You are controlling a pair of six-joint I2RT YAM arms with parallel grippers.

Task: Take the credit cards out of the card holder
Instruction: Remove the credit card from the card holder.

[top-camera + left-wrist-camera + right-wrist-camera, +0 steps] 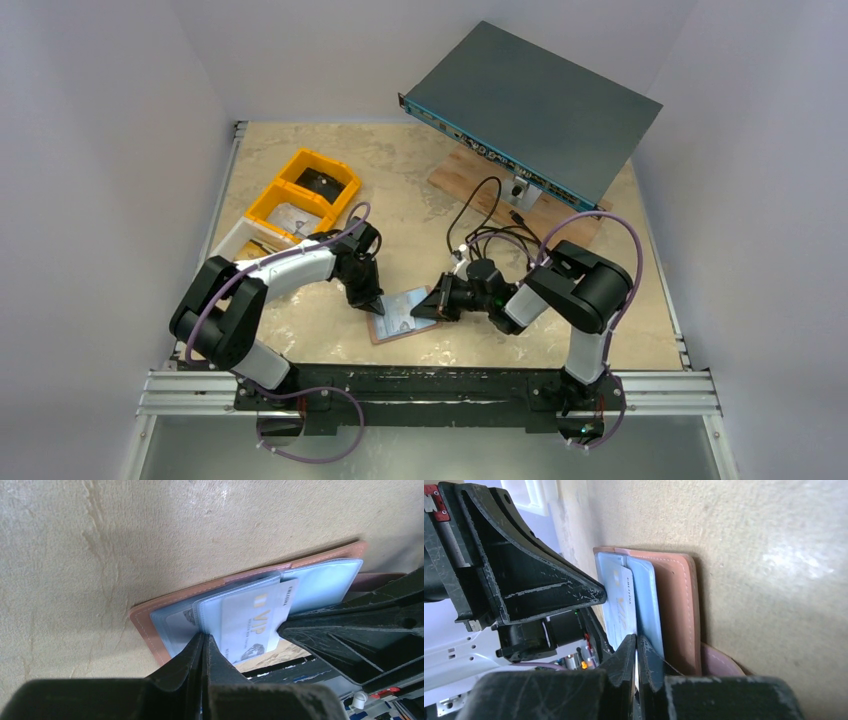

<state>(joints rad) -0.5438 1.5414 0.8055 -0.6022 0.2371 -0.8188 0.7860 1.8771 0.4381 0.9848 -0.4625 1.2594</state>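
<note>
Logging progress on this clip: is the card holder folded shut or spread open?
Spread open: the card holder lies flat with its pale blue inside facing up and a VIP card showing.

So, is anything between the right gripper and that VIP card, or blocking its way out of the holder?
Nothing between them: the right gripper is shut on the end of the VIP card. The left gripper, shut, sits against the clear sleeve's edge and may pin it.
</note>
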